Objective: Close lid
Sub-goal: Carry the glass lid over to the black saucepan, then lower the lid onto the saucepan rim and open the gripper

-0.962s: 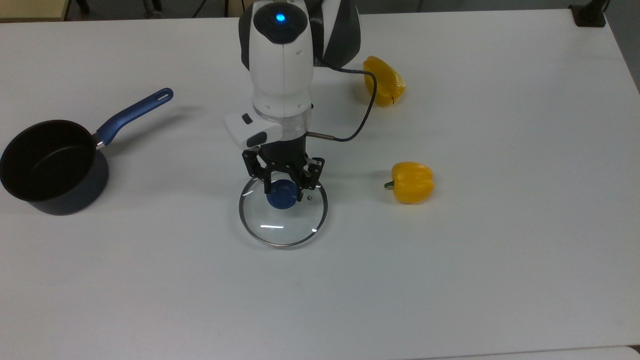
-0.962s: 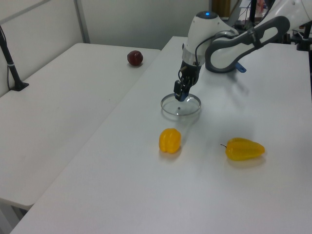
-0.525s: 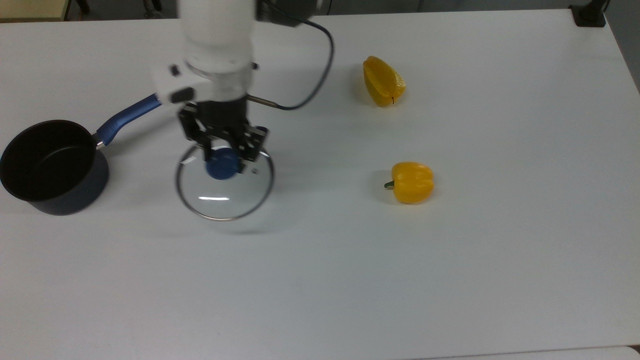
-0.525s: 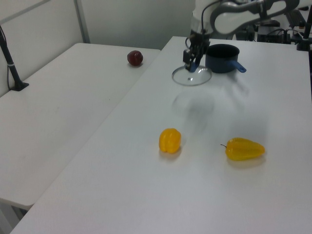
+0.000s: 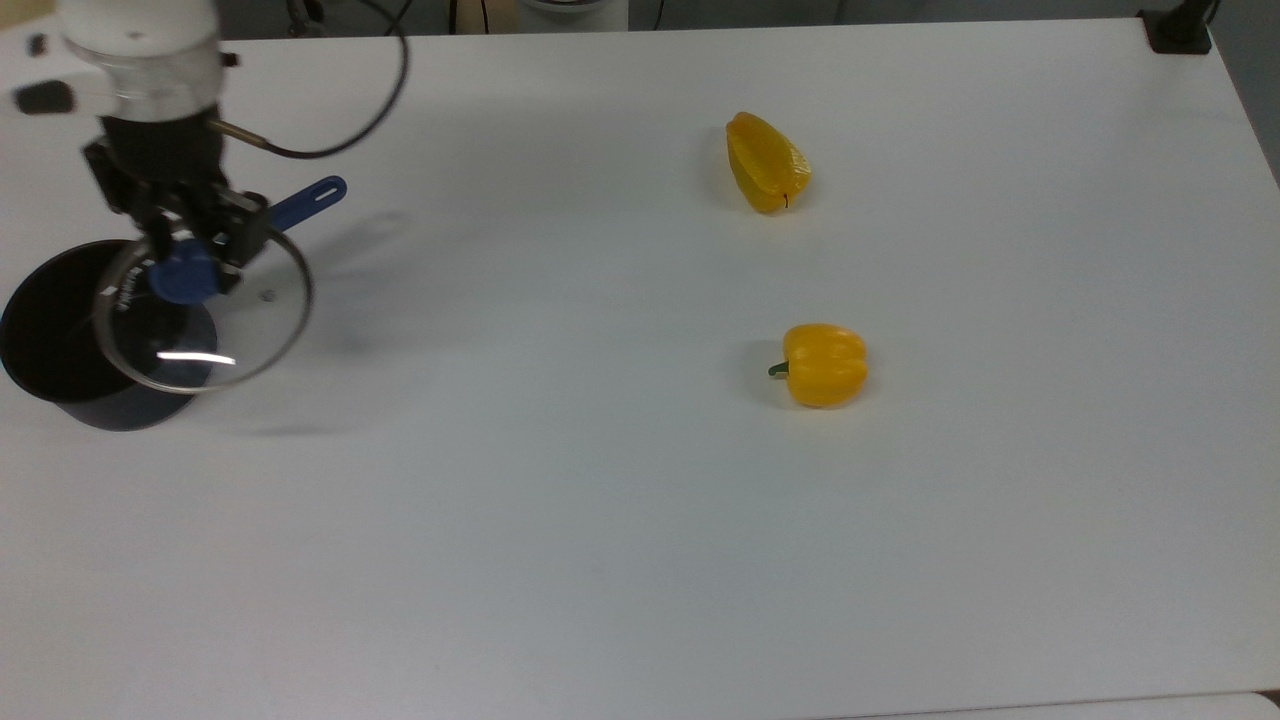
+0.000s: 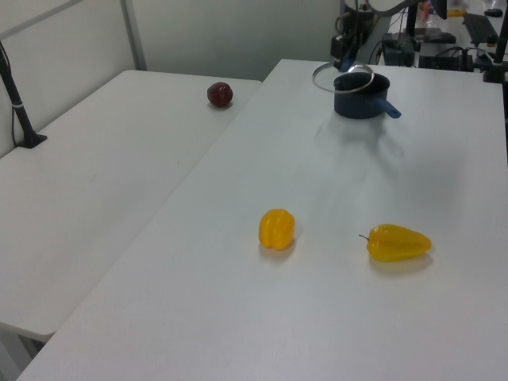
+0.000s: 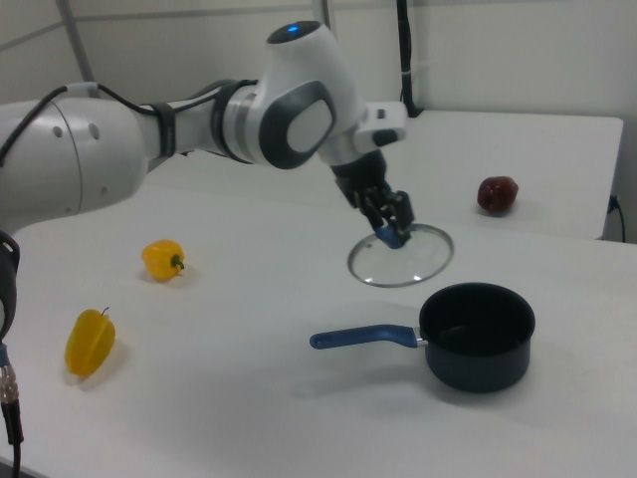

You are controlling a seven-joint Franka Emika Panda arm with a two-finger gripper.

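The gripper [image 5: 185,262] has its fingers [image 7: 383,217] clamped on the blue knob [image 5: 184,279] of the lid [image 5: 205,315], holding it in the air, partly over the dark saucepan [image 5: 70,335] at the top view's left of the white surface [image 5: 640,500].

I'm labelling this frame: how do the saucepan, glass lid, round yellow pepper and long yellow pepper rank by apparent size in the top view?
1. Glass lid and saucepan: similar width; the lid is held higher, so their order is unsure.
2. Long yellow pepper and round yellow pepper: too alike to rank.
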